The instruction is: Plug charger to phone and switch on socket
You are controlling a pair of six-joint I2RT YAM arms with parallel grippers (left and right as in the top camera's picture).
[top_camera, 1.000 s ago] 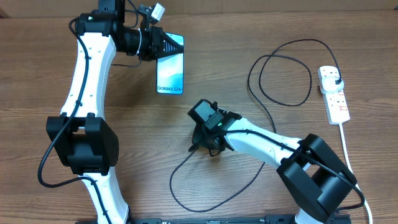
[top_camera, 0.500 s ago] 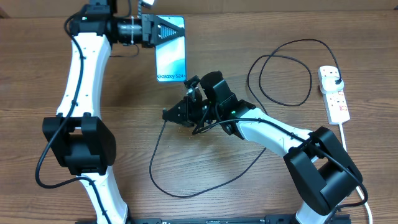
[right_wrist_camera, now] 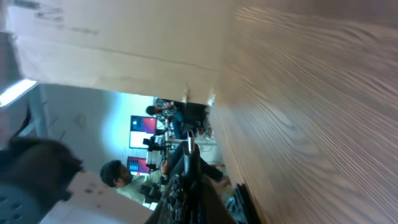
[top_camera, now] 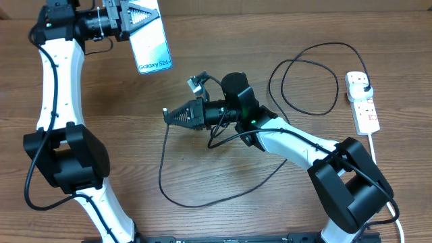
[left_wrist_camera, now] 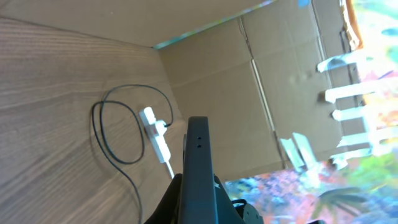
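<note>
The phone, its light blue screen reading "Galaxy S24", is held up off the table at the back left, with my left gripper shut on its top end. In the left wrist view the phone shows edge-on as a dark slab between the jaws of the left gripper. My right gripper points left at mid-table, shut on the connector end of the charger, whose thin black cable hangs down and loops over the table. In the right wrist view the right gripper shows the tip sticking out past its fingers. The white socket lies at the far right.
The charger's black plug sits in the socket, and a big cable loop lies just left of it. The socket's white cord runs toward the front right. A cardboard wall borders the table's far side.
My left arm has swung the phone left and away from the centre. My right gripper has lifted the charger tip off the table and turned to point left, stretching out further.
</note>
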